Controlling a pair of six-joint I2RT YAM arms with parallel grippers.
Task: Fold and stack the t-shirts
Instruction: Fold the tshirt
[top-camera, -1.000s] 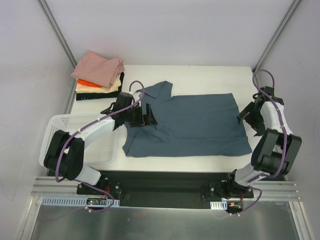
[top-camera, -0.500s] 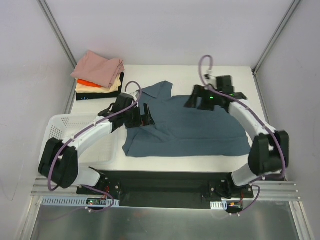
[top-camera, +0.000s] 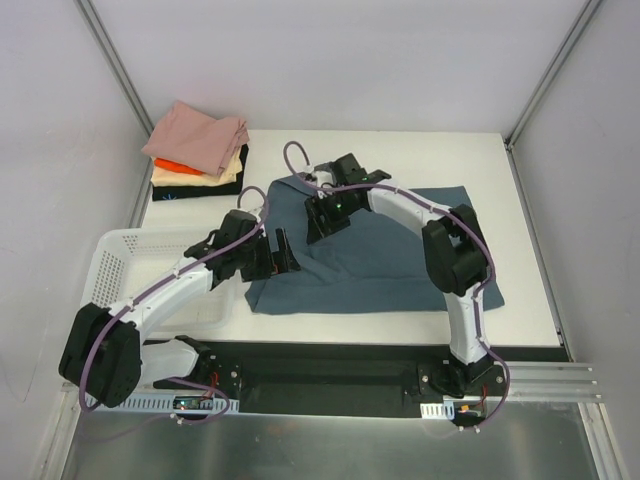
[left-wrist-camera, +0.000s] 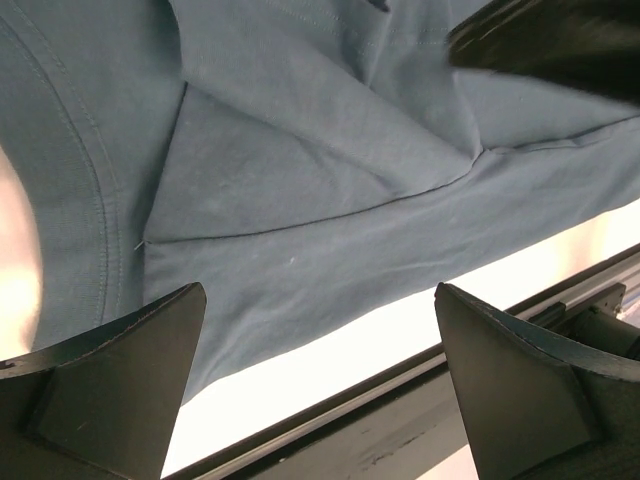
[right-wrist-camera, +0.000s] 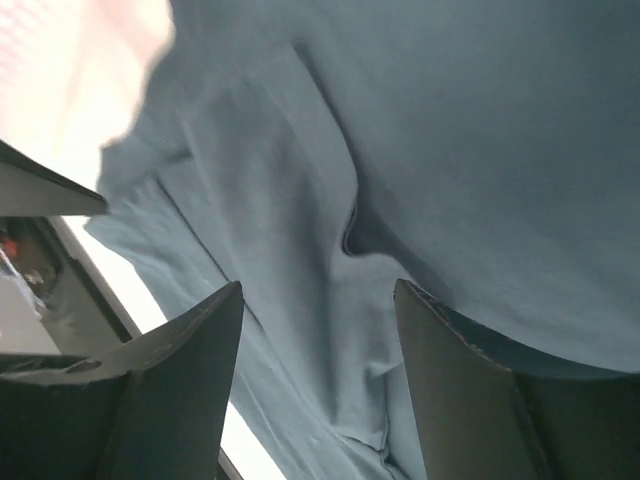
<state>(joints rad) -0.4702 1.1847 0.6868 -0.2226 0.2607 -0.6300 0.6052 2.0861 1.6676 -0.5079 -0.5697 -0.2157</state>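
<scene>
A slate-blue t-shirt (top-camera: 400, 255) lies spread on the white table, its left sleeve area folded inward. It fills the left wrist view (left-wrist-camera: 300, 150) and the right wrist view (right-wrist-camera: 450, 130). My left gripper (top-camera: 283, 252) is open and empty, just above the shirt's left edge. My right gripper (top-camera: 318, 222) is open and empty, reaching across over the shirt's upper left part near the collar. A stack of folded t-shirts sits at the back left: dusty pink (top-camera: 200, 137) on top, then orange (top-camera: 172, 166), cream (top-camera: 232, 172) and black (top-camera: 190, 190).
A white lattice basket (top-camera: 130, 270) stands at the left front, under my left arm. The table's front edge and the black mounting rail (left-wrist-camera: 420, 370) lie just past the shirt's hem. Grey walls and metal posts enclose the table.
My right arm has swung from the table's right edge across the shirt to its upper left. My left gripper has shifted slightly toward the front. The shirt's upper left sleeve is now partly hidden under my right gripper.
</scene>
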